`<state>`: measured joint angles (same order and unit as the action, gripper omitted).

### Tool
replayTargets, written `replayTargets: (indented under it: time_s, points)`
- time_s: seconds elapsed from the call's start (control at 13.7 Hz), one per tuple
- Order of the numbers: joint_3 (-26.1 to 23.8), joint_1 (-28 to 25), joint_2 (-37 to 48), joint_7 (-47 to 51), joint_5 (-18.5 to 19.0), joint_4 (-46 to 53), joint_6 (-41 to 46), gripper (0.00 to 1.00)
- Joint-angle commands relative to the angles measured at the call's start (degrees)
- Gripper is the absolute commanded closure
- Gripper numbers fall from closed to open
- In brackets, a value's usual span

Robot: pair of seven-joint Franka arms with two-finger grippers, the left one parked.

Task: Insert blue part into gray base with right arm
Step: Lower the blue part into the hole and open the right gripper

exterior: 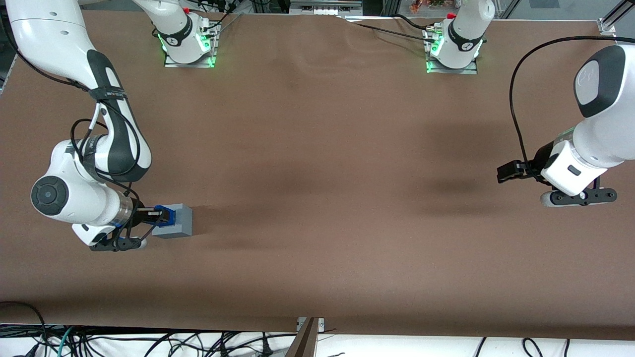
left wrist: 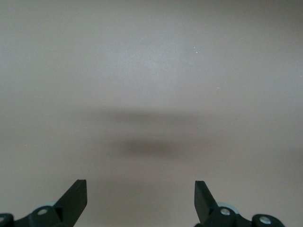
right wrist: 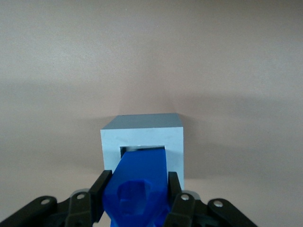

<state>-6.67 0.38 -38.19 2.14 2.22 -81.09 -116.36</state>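
Lower left of front frame: hand (exterior: 149,214) pinched blue part (exterior: 163,215) by its flanks, nose entering gray base (exterior: 178,220); judged light, rigid, slick plastic.

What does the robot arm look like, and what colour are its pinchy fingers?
The right arm is smooth, rounded and white, with black bands at its joints, thin black cables looping beside it and a shiny silver ring at the wrist. Its gripper has two flat black fingers on black linkages with small silver screws.
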Motion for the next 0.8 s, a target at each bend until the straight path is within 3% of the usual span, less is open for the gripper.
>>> replayTargets:
  time_s: [0.0,0.66,0.73]
  points:
    - [-0.28,0.14,0.22,0.59,-0.73,-0.64,-0.97,0.69]
    - [-0.45,-0.03,-0.57,2.08,-0.64,-2.14,-4.14,0.68]
    - [-0.45,-0.03,-0.57,2.08,-0.64,-2.14,-4.14,0.56]
